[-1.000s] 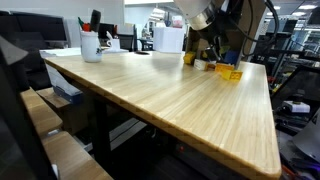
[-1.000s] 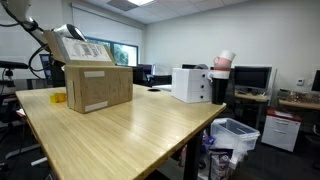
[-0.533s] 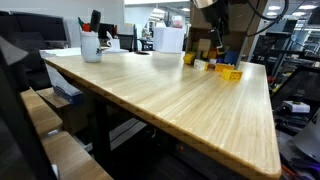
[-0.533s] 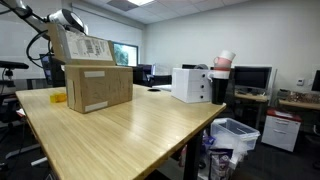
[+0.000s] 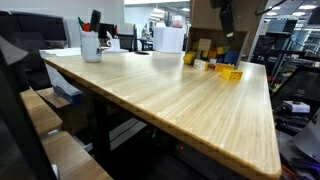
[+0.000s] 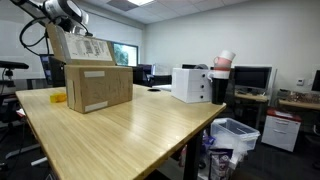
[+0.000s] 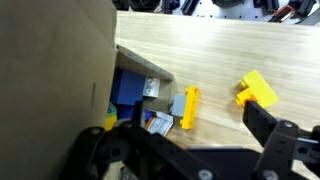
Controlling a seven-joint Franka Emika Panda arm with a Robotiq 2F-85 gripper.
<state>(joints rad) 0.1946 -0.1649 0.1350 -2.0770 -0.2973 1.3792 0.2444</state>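
You are holding the gripper [image 7: 185, 142] above the far corner of the worktop [image 7: 215, 55]. Its jaws are standing wide open with nothing between them. In the wrist view the 2 dark fingers [image 7: 283, 140] are framing bare wood and a few small pieces, and are touching none of them.

Nearest below the jaws, a yellow bar [image 7: 190, 107] is lying flat on the wood. Just beside it, a cluster of blue pieces [image 7: 130, 90] is sitting in shadow inside the cardboard box [image 7: 55, 60]. I cannot tell whether those pieces are touching the bar. A yellow block [image 7: 257, 90] is lying on open wood on the bar's other side, apart from it and near 1 of the fingers.

In an exterior view the arm [image 5: 222, 12] is reaching in from the top of the picture, in front of the box and above the yellow pieces at its foot. In an exterior view from the opposite end, the box's flaps [image 6: 80, 45] are standing up just beneath the arm.

A white mug [image 5: 91, 46] with pens in it is standing at the far end of the worktop, well apart from the box. A white case [image 6: 192, 84] is sitting on the worktop and a monitor [image 6: 250, 77] on furniture behind.
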